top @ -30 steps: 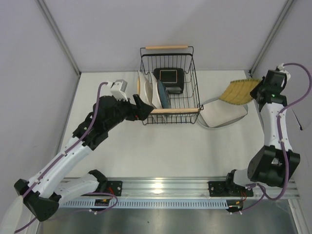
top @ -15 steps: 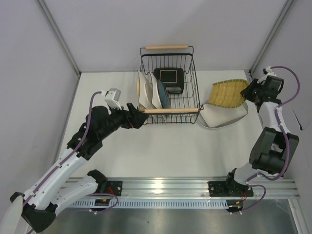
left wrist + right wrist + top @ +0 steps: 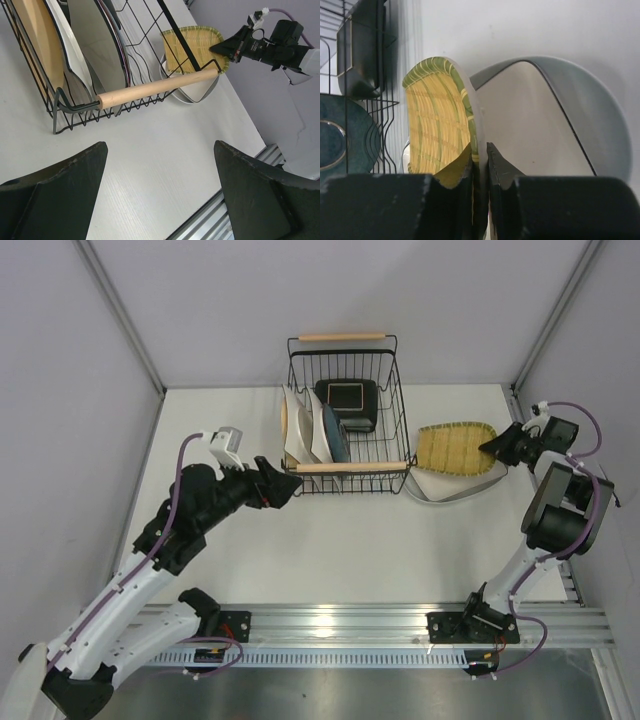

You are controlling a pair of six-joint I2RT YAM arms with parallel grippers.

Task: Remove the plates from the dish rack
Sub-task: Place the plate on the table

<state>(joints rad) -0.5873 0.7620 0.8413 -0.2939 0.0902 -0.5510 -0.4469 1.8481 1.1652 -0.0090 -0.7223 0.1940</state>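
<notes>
Several plates [image 3: 310, 428] on edge at the left of the dish rack [image 3: 400, 435], a black-rimmed square one [image 3: 347, 395] at its far end. Right of the rack, mustard ribbed plate [image 3: 455, 448] clamped at its rim by the right gripper [image 3: 497, 448], over a grey plate [image 3: 455, 488] on the white table [image 3: 350, 550]. Left gripper [image 3: 292, 483] spread wide, empty, just off the rack's near-left corner. Pale grey walls [image 3: 330, 300] behind and beside; metal rail [image 3: 340, 625] along the near edge.
</notes>
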